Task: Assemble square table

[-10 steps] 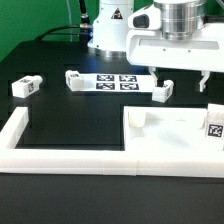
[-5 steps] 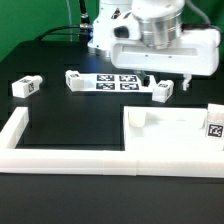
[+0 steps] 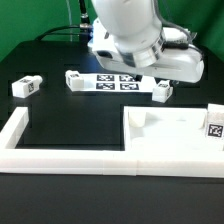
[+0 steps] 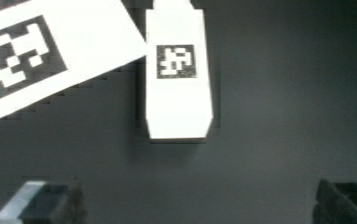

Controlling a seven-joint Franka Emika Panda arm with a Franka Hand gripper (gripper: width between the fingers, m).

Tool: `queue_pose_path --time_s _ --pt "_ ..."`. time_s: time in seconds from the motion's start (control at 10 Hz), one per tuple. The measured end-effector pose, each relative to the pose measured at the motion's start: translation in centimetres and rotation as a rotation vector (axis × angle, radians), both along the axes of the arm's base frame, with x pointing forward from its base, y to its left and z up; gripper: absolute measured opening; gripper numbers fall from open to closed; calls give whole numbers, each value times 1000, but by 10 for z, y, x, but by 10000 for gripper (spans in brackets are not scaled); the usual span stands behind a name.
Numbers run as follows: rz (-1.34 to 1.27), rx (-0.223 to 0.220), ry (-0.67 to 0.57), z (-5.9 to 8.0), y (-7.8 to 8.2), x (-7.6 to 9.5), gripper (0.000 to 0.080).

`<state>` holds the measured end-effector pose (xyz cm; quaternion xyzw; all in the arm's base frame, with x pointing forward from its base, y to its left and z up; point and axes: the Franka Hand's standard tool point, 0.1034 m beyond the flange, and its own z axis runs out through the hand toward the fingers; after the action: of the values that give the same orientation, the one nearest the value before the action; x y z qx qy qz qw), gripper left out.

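White leg (image 4: 175, 80) beside marker board (image 4: 50, 50); gripper (image 4: 189, 203) shifted toward exterior view's left since earlier, jaws spread wide, empty.

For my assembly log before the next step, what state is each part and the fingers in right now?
fingers: open, holding nothing.
leg in the wrist view: lying loose, not gripped.
leg at the exterior view's far left: lying loose.
second leg from that left: lying loose.
tabletop: lying flat.
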<state>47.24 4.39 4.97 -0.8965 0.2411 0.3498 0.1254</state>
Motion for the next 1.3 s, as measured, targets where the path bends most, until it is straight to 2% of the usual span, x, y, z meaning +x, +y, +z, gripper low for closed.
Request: queue_pose_path --time_s 0.1,0.2,0.3,0.7,0.9,1.1,1.3 --pt "-22 45 79 -6 6 -13 649" --pt "-21 49 128 -12 6 -17 649" --pt "-5 28 109 -10 7 -11 649" --pt "-13 32 111 -12 6 -12 649" --pt "-46 44 146 -29 14 -34 649" --pt "-47 54 169 -36 22 -43 649" --pt "-52 47 188 -41 26 -46 649"
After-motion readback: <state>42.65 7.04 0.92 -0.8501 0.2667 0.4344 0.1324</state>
